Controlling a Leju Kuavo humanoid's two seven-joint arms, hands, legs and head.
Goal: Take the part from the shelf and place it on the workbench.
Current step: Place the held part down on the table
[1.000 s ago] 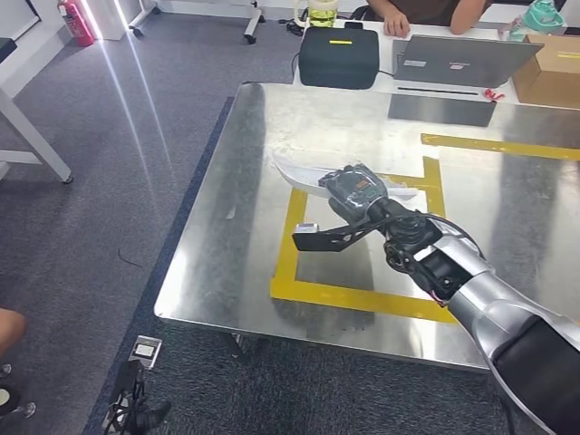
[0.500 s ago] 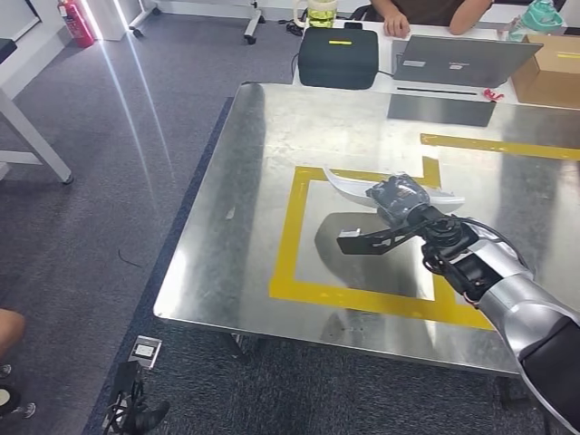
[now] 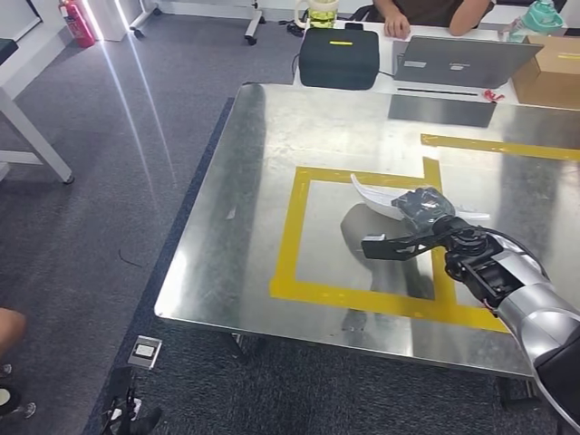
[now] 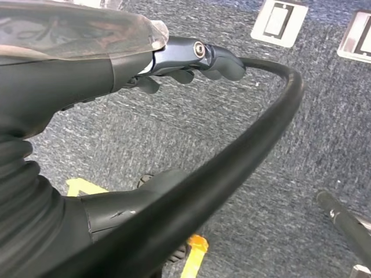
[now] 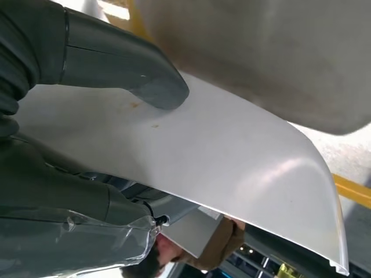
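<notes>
Right hand (image 3: 428, 210) grips the white part (image 3: 372, 196), thumb on its flat face | part's long axis runs across the workbench (image 3: 226, 217), above the yellow tape square (image 3: 294, 236) | left hand (image 4: 175, 58) hangs over carpet, fingers curled, holding nothing

The middle of the white part (image 3: 372, 195) is covered by the right hand (image 3: 425, 207) in the head view, and its ends stick out on either side of the hand. In the right wrist view, the part (image 5: 227, 156) is cut off by the picture's edge. The person (image 3: 424, 11) at the far table is cropped at the top edge.
</notes>
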